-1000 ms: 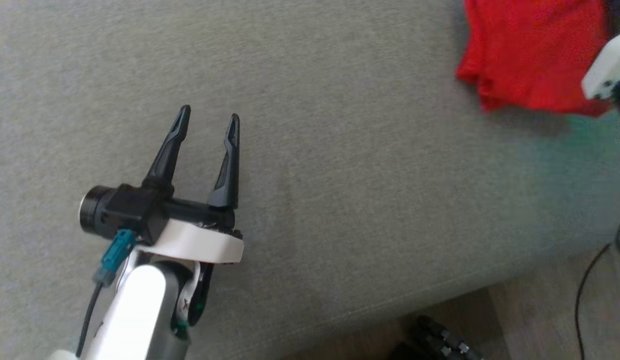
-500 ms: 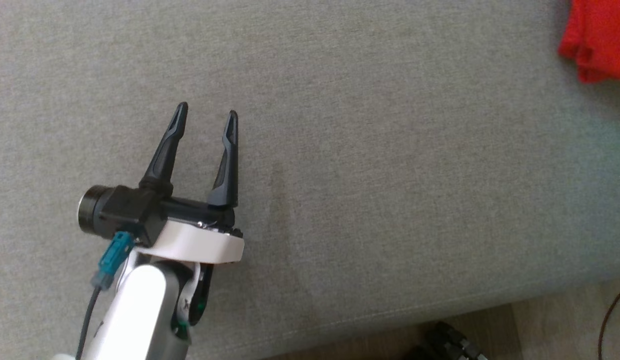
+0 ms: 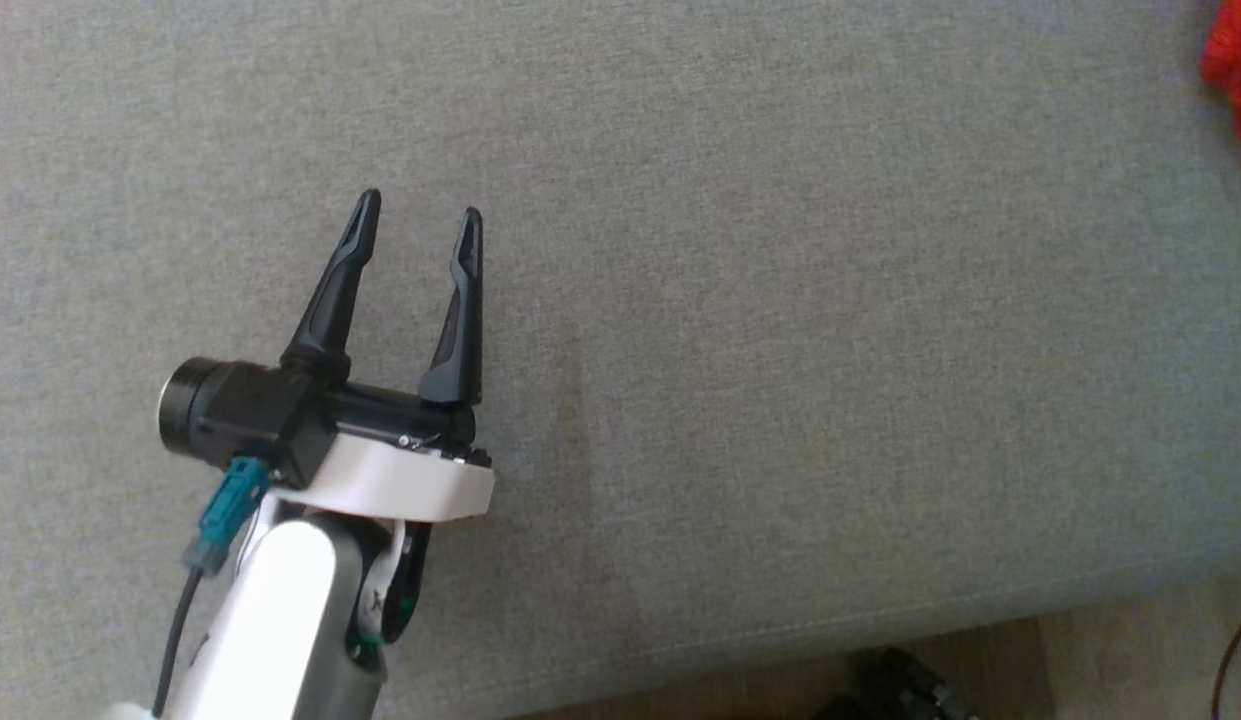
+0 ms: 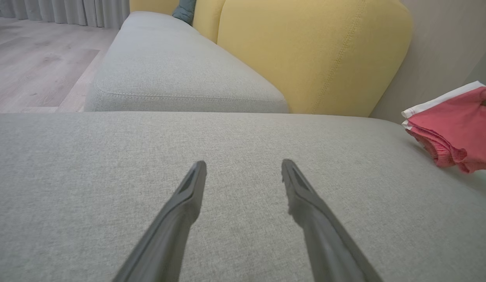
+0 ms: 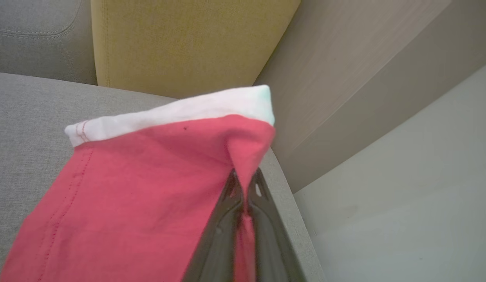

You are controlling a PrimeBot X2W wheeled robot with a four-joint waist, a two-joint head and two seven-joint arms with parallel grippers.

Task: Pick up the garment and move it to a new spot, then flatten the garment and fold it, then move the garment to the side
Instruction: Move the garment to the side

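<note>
The garment (image 5: 141, 188) is red cloth with a white band along one edge, folded. My right gripper (image 5: 246, 181) is shut on a pinch of it near the grey seat's right end. A sliver of the garment (image 3: 1235, 50) reaches in at the head view's top right corner. From the left wrist view the folded garment (image 4: 454, 137) lies at the far right of the seat. My left gripper (image 3: 417, 212) hovers open over bare grey cushion at the left, with nothing between its fingers (image 4: 188, 196), far from the cloth.
The grey sofa seat (image 3: 780, 350) spreads wide, with its front edge low in the head view and wood floor below. Yellow back cushions (image 4: 305, 51) stand behind. A pale wall (image 5: 403, 176) borders the seat's right end. A dark cable (image 3: 1235, 650) hangs at bottom right.
The garment has slid from the head view's upper right almost off its right edge, and the right arm's white wrist has left the picture. The left gripper stays open, barely shifted.
</note>
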